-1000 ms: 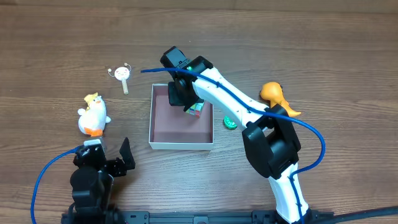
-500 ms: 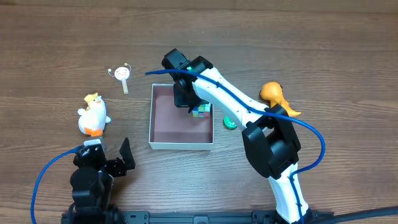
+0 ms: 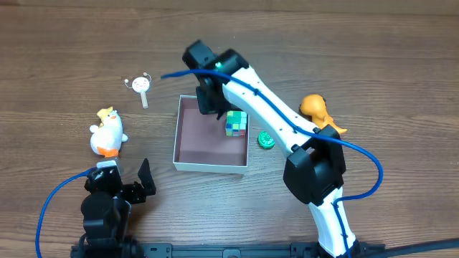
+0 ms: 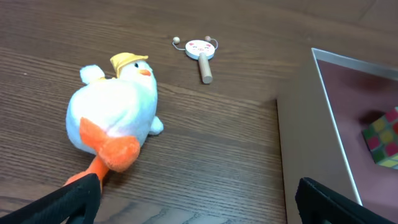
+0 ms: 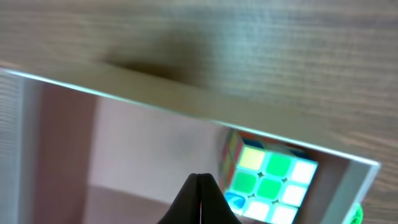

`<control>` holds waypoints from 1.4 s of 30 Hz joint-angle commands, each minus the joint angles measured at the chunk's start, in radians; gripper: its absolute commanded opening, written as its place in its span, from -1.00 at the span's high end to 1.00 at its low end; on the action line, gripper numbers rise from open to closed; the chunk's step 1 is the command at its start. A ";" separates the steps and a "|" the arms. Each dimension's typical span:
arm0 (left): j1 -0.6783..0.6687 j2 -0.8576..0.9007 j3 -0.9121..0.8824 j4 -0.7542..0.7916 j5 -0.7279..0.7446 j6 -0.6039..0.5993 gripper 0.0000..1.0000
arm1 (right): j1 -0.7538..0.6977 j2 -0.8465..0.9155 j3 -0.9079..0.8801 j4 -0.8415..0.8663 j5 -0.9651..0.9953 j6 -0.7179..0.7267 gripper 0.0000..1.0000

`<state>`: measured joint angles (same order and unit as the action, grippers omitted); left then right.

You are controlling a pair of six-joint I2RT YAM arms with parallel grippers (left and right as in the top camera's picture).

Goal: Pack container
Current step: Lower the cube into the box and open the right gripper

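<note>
The container (image 3: 211, 167) is a shallow white box with a pinkish-brown inside at the table's middle. It also shows in the left wrist view (image 4: 305, 162) and the right wrist view (image 5: 155, 102). A multicoloured puzzle cube (image 3: 236, 122) lies in its far right corner, seen too in the wrist views (image 4: 382, 137) (image 5: 270, 183). My right gripper (image 3: 208, 100) hovers over the box's far edge. Its fingers (image 5: 199, 177) are shut and empty, just left of the cube. My left gripper (image 3: 129, 188) is open and empty near the front left, its fingers (image 4: 199, 199) wide apart.
A white plush duck (image 3: 107, 132) (image 4: 115, 115) lies left of the box. A small white rattle drum (image 3: 140, 86) (image 4: 200, 50) lies behind it. An orange toy (image 3: 317, 109) and a small green item (image 3: 266, 140) lie right of the box.
The right gripper has let go of the cube and moved back toward the box's far edge. The cube now rests in the box. The left arm has not moved.
</note>
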<state>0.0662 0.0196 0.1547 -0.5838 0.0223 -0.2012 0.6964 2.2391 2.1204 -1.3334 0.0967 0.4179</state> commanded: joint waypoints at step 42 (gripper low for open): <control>0.007 0.002 -0.003 0.002 -0.004 0.022 -1.00 | 0.003 -0.006 -0.217 -0.092 0.068 0.109 0.92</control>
<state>0.0662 0.0196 0.1547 -0.5838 0.0223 -0.2008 0.6964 2.2429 1.9060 -1.4296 0.1329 0.5232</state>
